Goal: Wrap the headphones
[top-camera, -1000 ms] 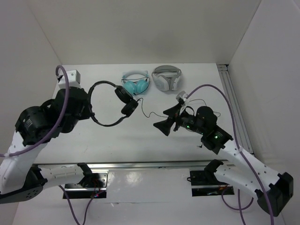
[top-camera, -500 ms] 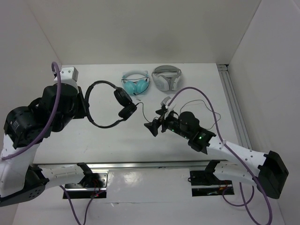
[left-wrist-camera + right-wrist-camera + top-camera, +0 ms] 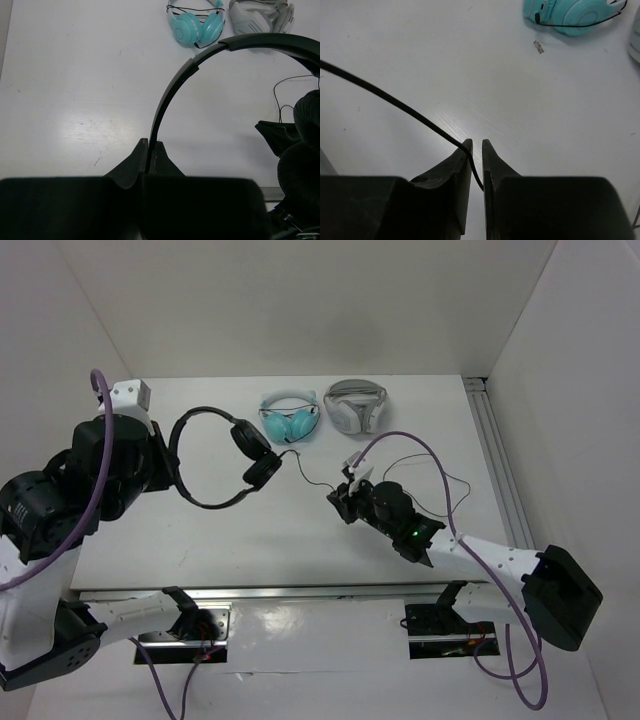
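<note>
L wrist cam shows left gripper (image 3: 149,146) clamped on headband of small black on-ear headphones (image 3: 262,472), held above white table (image 3: 300,530); R wrist cam shows right gripper (image 3: 476,147) closing on their thin black cable (image 3: 420,118).

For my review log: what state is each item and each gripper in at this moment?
Small black on-ear headphones: held up by the headband.
Thin black cable: unwrapped, trailing loose.
Left gripper: shut on the headband.
Right gripper: nearly closed, cable in the gap; pinch unclear.
Teal headphones: lying untouched.
White-grey headphones: lying untouched.
</note>
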`<state>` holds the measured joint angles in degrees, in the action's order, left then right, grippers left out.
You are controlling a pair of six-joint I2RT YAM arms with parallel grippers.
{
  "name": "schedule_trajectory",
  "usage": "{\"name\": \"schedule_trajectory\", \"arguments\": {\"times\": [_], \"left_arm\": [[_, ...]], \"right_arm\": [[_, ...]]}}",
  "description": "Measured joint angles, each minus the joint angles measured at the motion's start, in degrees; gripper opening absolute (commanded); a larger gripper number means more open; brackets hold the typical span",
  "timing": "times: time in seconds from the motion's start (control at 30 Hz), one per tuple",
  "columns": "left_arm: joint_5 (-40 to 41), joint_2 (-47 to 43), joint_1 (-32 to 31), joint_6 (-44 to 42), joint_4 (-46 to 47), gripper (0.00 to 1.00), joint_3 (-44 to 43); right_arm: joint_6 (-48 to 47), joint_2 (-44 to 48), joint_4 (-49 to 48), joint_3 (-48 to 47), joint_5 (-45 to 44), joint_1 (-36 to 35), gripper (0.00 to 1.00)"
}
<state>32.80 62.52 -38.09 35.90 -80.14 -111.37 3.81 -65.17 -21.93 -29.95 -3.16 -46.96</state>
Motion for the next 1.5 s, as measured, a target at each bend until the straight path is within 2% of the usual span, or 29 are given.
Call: {"name": "schedule_trajectory", "arguments": {"times": [0.07,0.13,0.2,0.4,0.57,0.77,0.9,1.1,1.3,1.5], "left_arm": [[-0.04,-0.15,0.63,-0.02,-0.11,0.00,-0.11],[-0.04,-0.15,0.90,-0.13,-0.31,0.00,-0.57],[-0.04,-0.13,0.94,-0.15,-0.39,0.00,-0.92],[0.55,-0.72,0.96,-1.29,0.81,0.00,1.46],[1.73,-4.04,1.05,-3.19,4.87,0.00,15.32],[-1.46,-1.51,0.20,-9.05,12.09,0.00,27.12],[-1.79,2.51,-3.32,-10.60,16.00,0.00,30.45],[-5.84,6.84,-12.02,-14.19,22.73,0.00,35.63],[-11.50,7.34,-23.47,-18.45,29.29,0.00,39.89],[-16.28,6.12,-25.90,-22.08,34.07,0.00,41.33]], "right_arm": [[0.48,0.00,-0.15,1.03,0.76,-0.02,0.19],[0.76,0.00,-0.57,1.53,1.05,-0.02,0.05],[1.14,-0.04,-1.36,1.92,1.16,-0.02,0.00],[2.29,0.50,-0.63,2.34,-1.95,-0.42,0.00],[3.41,7.06,7.21,0.17,-14.91,-5.11,0.00],[2.71,15.45,17.73,-10.56,-26.10,-13.57,0.00],[1.53,17.18,23.93,-18.01,-26.77,-17.20,0.00],[-0.31,17.55,32.65,-24.61,-22.88,-17.42,0.00],[-1.62,16.26,36.79,-25.68,-22.99,-17.40,0.00],[-1.77,13.07,37.97,-25.66,-23.15,-17.40,0.00]]}}
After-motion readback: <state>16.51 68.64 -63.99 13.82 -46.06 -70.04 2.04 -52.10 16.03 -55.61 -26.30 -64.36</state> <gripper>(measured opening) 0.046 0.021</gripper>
